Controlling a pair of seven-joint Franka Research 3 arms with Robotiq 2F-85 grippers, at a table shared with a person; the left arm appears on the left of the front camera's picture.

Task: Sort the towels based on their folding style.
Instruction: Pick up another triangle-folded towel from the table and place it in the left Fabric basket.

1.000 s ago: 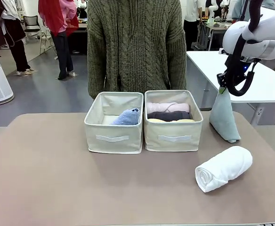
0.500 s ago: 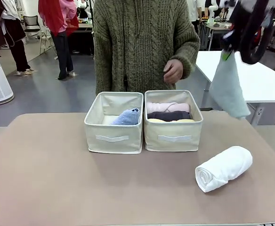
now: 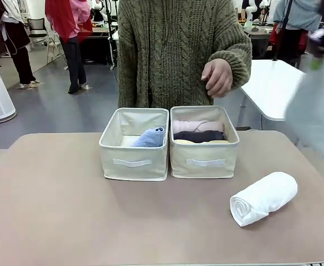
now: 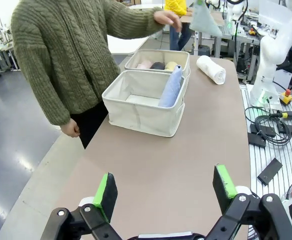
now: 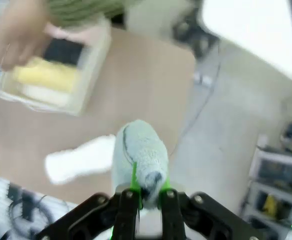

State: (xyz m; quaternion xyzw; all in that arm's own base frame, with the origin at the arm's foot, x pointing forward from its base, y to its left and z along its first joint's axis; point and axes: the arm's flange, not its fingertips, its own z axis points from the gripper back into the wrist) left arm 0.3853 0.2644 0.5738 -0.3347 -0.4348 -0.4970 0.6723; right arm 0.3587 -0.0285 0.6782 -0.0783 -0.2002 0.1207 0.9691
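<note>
mid-transfer of the grey-green cone towel [image 5: 138, 150]. nearest: left claw [image 4: 165, 186] released, empty, high over the worktop [image 4: 186, 150]. next out: white rolled towel [image 3: 263, 198] lying on the worktop at right, thick terry, tight spiral end, not yet sorted. above and right of it: right claw [image 5: 147, 189] clenched on the cone's tip, soft terry hanging limp, blurred, clear of the worktop. beyond, side by side, in cream fabric: left bin [image 3: 123, 151] holding pale blue cone towel [image 3: 150, 137], right bin [image 3: 206, 152] holding pink roll [image 3: 198, 126], dark grey roll [image 3: 200, 136], yellow roll [image 3: 201, 142]. farthest: person's hand [image 3: 217, 77], raised beyond the right bin. next, likely: swing across to the left bin, release beside the blue cone; floppy cloth, could snag the rim.
</note>
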